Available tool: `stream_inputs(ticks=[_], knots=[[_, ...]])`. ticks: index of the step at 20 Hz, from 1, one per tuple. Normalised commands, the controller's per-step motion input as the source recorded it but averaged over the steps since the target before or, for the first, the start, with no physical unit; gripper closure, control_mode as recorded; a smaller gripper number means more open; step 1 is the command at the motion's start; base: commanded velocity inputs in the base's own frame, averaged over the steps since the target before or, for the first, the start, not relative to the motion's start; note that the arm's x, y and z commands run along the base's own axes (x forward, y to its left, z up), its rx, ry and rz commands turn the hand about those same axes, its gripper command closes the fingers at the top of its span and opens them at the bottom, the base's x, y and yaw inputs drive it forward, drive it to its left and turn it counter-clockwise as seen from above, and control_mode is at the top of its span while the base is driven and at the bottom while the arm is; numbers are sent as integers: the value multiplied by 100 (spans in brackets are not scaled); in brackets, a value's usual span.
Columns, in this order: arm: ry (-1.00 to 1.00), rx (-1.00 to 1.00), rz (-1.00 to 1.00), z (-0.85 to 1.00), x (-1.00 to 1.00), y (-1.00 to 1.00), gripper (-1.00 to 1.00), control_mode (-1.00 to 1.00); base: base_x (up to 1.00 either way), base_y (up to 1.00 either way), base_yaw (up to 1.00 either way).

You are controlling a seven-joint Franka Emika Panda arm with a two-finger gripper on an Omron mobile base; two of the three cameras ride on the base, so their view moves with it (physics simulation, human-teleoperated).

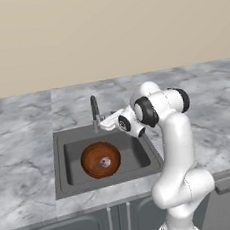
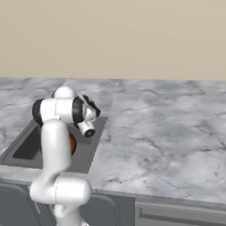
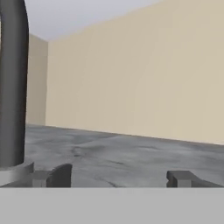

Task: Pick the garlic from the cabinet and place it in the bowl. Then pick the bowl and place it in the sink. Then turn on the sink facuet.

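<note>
Nudging my spread-wide, empty gripper (image 3: 119, 178) left into the faucet (image 1: 94, 113) lever at the sink's (image 1: 64, 185) back edge, bowl (image 1: 100, 159) already in.

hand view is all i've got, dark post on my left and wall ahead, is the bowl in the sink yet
observer: yes, the bowl sits upright in the sink, seen from the left base view.
operator: garlic in it
observer: a small pale lump, likely the garlic, lies in the bowl's middle.
operator: and that post
observer: it is the faucet, at the sink's back rim; the open jaws are beside its base.
</note>
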Motion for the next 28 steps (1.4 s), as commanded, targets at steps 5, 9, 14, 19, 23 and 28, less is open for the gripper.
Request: stream_inputs(ticks=[5, 9, 14, 19, 23, 28], knots=[[7, 1, -17, -23, 76, -1, -100, -100, 0, 0, 0], [7, 5, -14, -29, 51, -30, -100, -100, 0, 0, 0], [3, 21, -12, -12, 5, -97, -100, -100, 0, 0, 0], [0, 18, -8, -37, 0, -100, -100, -100, 0, 0, 0], [0, 17, -7, -44, 0, -100, -100, -100, 0, 0, 0], [0, 14, -8, -50, 0, -100, -100, -100, 0, 0, 0]])
